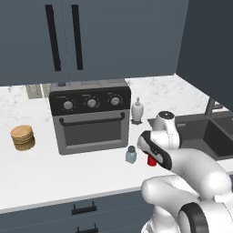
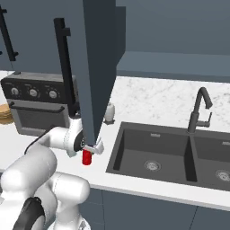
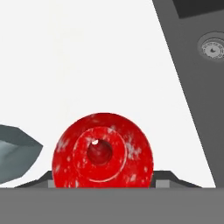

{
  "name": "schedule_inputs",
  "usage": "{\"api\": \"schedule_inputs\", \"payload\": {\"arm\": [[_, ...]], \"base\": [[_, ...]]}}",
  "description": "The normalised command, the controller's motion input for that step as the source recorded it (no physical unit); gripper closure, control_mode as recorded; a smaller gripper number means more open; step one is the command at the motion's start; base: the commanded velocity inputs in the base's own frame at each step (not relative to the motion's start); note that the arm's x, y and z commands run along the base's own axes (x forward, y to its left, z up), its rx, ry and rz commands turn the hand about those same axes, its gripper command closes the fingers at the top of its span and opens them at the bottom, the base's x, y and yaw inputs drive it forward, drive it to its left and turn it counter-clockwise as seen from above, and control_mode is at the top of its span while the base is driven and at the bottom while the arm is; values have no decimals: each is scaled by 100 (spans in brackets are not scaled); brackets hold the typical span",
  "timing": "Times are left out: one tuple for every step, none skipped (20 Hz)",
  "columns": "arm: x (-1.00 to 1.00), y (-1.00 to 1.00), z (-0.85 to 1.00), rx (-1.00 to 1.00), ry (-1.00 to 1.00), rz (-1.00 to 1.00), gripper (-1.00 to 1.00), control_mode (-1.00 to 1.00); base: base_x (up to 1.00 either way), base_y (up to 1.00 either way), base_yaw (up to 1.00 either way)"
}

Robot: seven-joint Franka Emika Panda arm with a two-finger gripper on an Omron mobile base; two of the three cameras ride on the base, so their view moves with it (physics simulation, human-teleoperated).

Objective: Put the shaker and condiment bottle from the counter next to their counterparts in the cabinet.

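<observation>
The condiment bottle [image 1: 151,160] is standing upright on the counter [image 1: 41,168], just to the left of the sink [image 2: 152,152], and the gripper [image 2: 88,152] is reaching down over its top. Whether the jaws are pressing on it, I cannot tell. The shaker [image 1: 131,155] is standing just beside the bottle, near the toaster oven [image 1: 91,118].

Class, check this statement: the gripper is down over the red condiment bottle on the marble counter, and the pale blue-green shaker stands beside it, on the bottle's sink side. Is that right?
Not quite. The shaker stands on the toaster oven side of the condiment bottle, away from the sink; the left base view shows it. The rest holds: the gripper is down over the bottle on the counter.
</observation>
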Motion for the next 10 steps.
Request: {"api": "schedule_inputs", "payload": {"arm": [[0,0,-69,0,-2,0,100,-100],[0,0,-69,-1,-1,0,100,-100],[0,0,-71,0,0,0,100,-100],[0,0,-70,0,0,0,100,-100],[0,0,-56,-6,0,0,100,-100],[0,0,-52,-6,0,0,100,-100],[0,0,-47,-5,0,0,100,-100],[0,0,-31,-2,0,0,100,-100],[0,0,-20,-2,-2,0,100,-100],[0,0,-6,-1,-8,0,100,-100]], "base": [[0,0,0],[0,0,0],[0,0,0],[0,0,0],[0,0,0],[0,0,0],[0,0,0],[0,0,0],[0,0,0],[0,0,0]]}}
